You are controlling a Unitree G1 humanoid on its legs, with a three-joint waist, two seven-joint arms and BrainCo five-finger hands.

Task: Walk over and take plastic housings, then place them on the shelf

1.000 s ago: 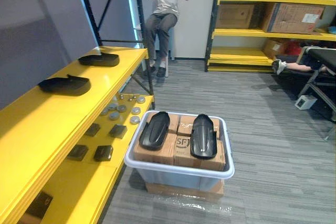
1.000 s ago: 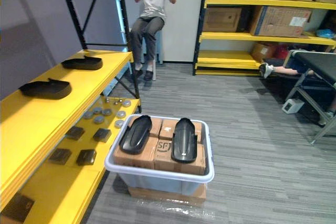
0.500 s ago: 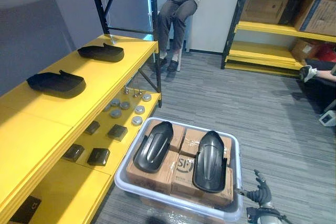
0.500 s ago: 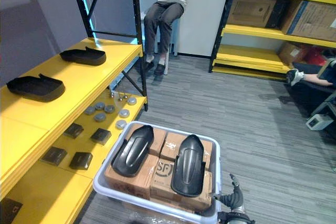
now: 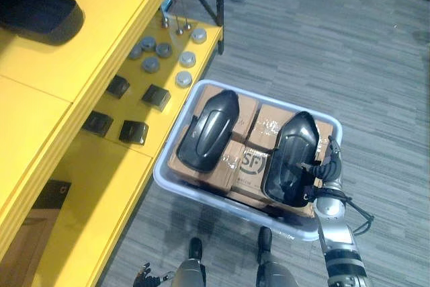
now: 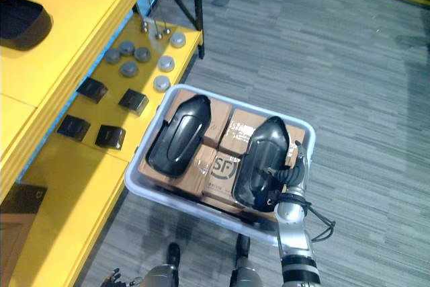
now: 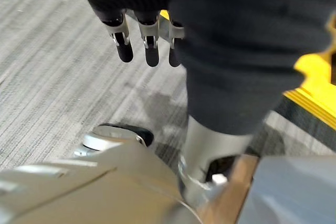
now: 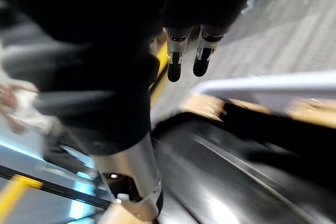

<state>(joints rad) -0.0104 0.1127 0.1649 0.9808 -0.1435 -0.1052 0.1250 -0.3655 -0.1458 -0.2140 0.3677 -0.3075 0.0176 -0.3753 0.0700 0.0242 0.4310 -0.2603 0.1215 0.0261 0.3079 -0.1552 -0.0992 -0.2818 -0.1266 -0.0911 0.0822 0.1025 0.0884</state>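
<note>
Right eye view: the right hand (image 6: 290,177) rests at the edge of the right-side plastic housing (image 6: 261,159) in the bin (image 5: 160,175), fingers (image 8: 202,60) straight, gripping nothing. Best hook them under its rim before closing. The left hand (image 7: 147,38) hangs low, relaxed.

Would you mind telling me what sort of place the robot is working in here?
Probably a storeroom or small parts workshop: a yellow-boarded rack shelf carries rows of small black blocks and grey round discs, and a pale plastic crate of cardboard boxes holds black plastic housings.
</note>
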